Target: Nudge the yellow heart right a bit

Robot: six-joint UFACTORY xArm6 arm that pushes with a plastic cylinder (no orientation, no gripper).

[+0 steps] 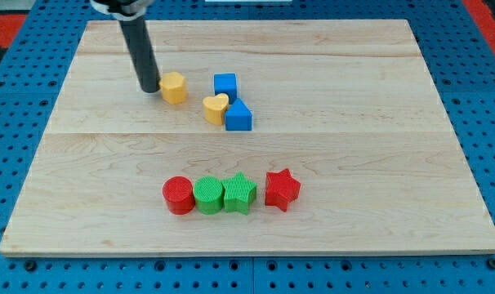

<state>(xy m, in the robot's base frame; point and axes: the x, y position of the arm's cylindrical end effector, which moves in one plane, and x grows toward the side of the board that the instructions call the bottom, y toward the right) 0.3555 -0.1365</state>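
Camera view shows a wooden board (378, 163) lying on a blue pegboard surface (19, 98). My tip (150, 88) rests on the board in the upper left part, just to the view's left of a yellow hexagonal block (174, 87), very close to it or touching; I cannot tell which. The arm carries no hand, only the dark rod, so nothing is spread, pressed together or pinching.

The yellow heart (216, 108) sits near the board's middle top, to the view's right of the hexagonal block and apart from it. A blue cube (225, 85) stands just above the heart, and a blue wedge-like block (238, 117) touches its right side.

Lower down, a row runs from left to right: a red cylinder (179, 195), a green cylinder (207, 195) and a green star (240, 193) touching one another, then a red star (282, 189) just beside.
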